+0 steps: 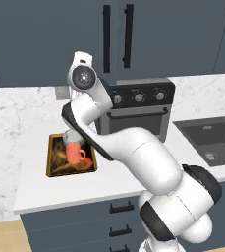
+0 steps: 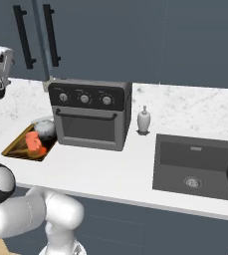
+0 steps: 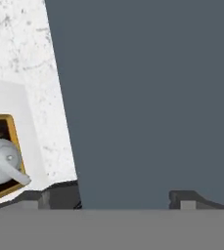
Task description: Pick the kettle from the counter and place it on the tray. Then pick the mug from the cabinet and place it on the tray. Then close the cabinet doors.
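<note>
The silver-grey kettle and the orange-red mug both stand on the gold-rimmed tray, which lies on the white marble counter. In the left base view my arm hides part of the kettle. Above, the two cabinet doors are side by side, the left one slightly ajar, with their black bar handles together. My gripper is raised close in front of the left door. It is open, with nothing between its fingertips.
A black countertop oven stands right of the tray, under the cabinet. Further right are a small white bottle and a dark sink basin. Grey-blue drawers run below the counter.
</note>
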Robot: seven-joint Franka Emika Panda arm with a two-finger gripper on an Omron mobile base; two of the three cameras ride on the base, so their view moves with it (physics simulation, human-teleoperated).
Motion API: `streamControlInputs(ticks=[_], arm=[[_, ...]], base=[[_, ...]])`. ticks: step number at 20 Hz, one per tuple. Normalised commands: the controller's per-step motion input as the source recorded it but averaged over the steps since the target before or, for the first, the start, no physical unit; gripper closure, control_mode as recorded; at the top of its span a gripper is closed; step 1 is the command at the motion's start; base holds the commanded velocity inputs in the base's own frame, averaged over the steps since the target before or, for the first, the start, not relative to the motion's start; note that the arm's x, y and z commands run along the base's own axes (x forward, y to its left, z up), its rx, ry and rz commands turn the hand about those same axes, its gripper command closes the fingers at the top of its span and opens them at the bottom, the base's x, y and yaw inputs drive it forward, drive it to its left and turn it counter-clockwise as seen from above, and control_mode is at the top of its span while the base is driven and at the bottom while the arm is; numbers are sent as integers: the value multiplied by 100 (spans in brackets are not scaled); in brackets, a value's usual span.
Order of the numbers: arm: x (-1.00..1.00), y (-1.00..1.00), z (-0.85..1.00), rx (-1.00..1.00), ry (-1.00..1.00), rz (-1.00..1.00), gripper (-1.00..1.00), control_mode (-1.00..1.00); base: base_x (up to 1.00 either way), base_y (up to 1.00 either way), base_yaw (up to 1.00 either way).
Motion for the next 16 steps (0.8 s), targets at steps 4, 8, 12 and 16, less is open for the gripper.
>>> streamControlInputs(ticks=[4, 8, 12, 16], arm=[[82, -29, -9, 12, -3, 14, -100, -100], [79, -15, -10, 11, 0, 10, -100, -100], [78, -9, -17, 9, 0, 9, -100, -100], [66, -6, -30, 4, 0, 10, -100, -100]], base=[[0, 0, 0], [0, 0, 0], [0, 0, 0], [0, 0, 0]])
